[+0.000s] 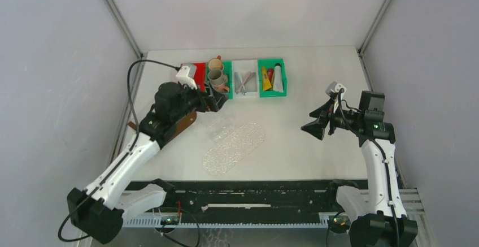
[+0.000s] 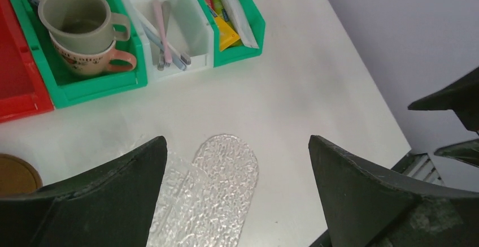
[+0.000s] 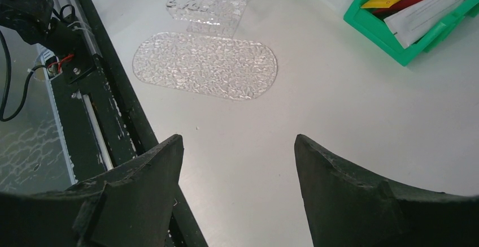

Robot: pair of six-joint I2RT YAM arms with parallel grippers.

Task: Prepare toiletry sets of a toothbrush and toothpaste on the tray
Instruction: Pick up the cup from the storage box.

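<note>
The clear tray (image 1: 234,148) lies unloaded near the middle; toothbrushes (image 2: 162,29) and tubes (image 2: 236,12) sit in bins (image 2: 200,32) along the far edge. Both the left fingers (image 2: 350,190), beside the cups (image 2: 79,18), and the right fingers (image 3: 350,185) hang wide apart, holding nothing. Best: descend over one toothbrush handle, closing across its width
</note>
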